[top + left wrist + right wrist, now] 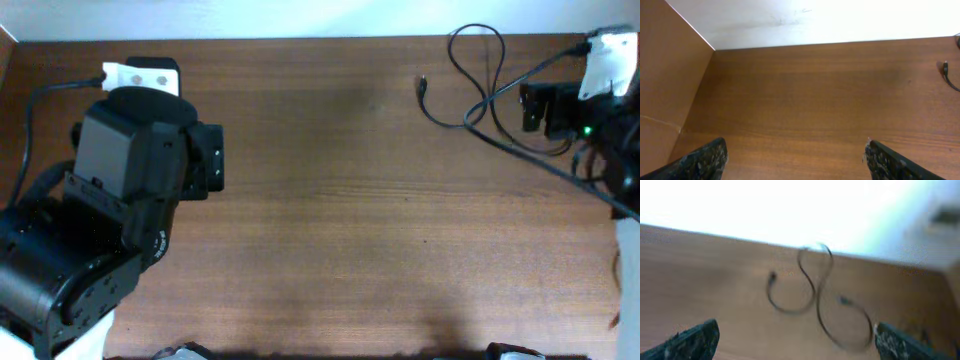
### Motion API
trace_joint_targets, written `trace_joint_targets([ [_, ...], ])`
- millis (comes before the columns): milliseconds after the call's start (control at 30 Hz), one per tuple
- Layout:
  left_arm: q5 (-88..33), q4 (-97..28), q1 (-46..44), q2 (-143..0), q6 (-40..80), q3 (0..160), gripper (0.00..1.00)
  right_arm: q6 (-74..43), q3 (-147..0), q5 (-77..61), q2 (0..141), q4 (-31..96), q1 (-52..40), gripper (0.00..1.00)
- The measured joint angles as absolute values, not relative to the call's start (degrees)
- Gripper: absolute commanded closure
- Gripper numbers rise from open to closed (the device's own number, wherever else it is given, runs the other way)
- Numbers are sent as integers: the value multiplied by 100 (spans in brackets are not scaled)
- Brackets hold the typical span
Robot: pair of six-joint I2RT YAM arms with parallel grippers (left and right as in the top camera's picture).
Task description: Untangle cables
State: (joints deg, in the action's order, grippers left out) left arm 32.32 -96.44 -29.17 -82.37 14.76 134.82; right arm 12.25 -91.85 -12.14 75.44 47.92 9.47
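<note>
Both pairs of my fingers spread wide, pinching nothing. Left gripper [795, 157] hangs over table [805, 100], 9 o'clock in overhead view. Right gripper [795, 340] at 2 o'clock. Cables [478, 70] in loose loops at 1 o'clock, just ahead of right gripper, blurred in wrist view.

Blurred right wrist view, overexposed background

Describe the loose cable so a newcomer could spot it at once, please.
On the wooden table, look at the far right corner. A thin black cable lies looped there, ending in a small plug, slimmer than the right arm's thick cable.
</note>
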Motion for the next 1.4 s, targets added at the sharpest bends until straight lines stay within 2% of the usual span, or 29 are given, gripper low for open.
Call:
trace_joint_targets([
  [100,3229,-9629,-2917,-8241,1457,13482,1,1271,-9688,-1302,7472,5124,580,2],
  [1200,3229,-9664,-2917,-8241,1457,13482,1,1313,-9686,-1245,7505,5391,561,2],
  [1300,3229,-9664,-2917,-8241,1457,13482,1,1328,-9566,-1216,7124,4663,561,1],
  [1400,3232,-9666,-2917,-8239,1457,13482,1,1341,-8508,-1262,6047,2829,556,2],
])
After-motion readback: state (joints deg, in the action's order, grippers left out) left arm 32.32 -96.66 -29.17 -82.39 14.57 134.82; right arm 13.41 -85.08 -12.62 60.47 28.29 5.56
